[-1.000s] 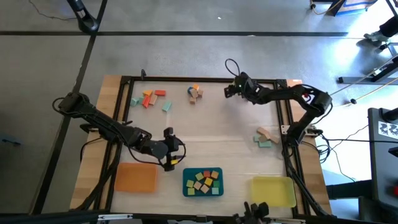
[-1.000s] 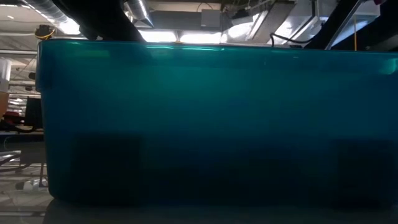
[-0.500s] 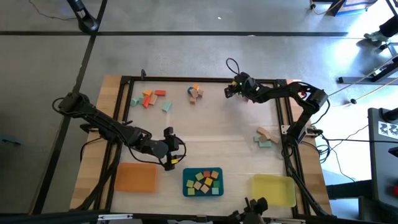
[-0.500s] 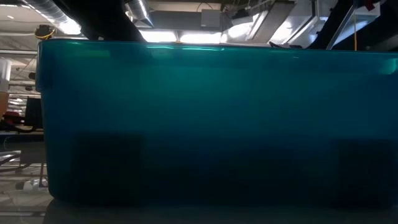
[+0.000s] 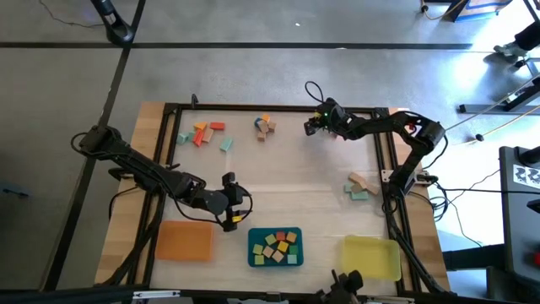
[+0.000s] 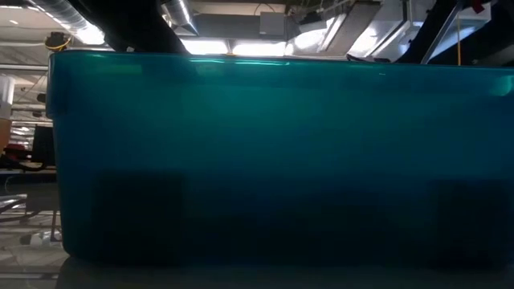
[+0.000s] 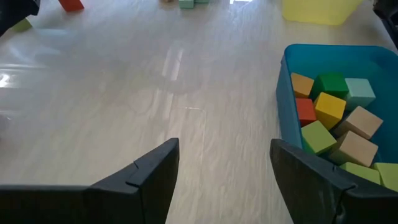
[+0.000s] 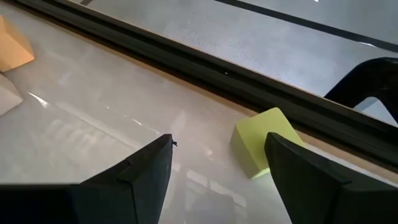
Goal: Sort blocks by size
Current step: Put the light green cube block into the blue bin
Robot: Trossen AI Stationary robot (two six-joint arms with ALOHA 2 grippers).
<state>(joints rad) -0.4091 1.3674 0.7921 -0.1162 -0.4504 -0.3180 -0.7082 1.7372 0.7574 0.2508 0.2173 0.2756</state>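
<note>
My left gripper (image 5: 229, 204) is open and empty over bare table, just left of the teal tray (image 5: 252, 250); it also shows in the left wrist view (image 7: 224, 149). The tray holds several blocks (image 7: 329, 115) in orange, green, yellow, red, mint and tan. My right gripper (image 5: 310, 124) is open low over the table near the far edge. In the right wrist view (image 8: 219, 140) a yellow-green block (image 8: 261, 146) lies on the table just ahead, beside one finger, by the black frame rail. Loose blocks lie at the far left (image 5: 202, 133), the far middle (image 5: 266, 127) and the right (image 5: 360, 186).
An orange tray (image 5: 183, 241) and a yellow tray (image 5: 371, 257) stand along the near edge beside the teal one. A black frame rail (image 8: 186, 59) runs around the table. The teal tray's wall (image 6: 273, 160) fills the low view. An orange block (image 8: 12, 50) lies left of my right gripper.
My right arm's wrist has come down a little. My left arm and the blocks have kept still.
</note>
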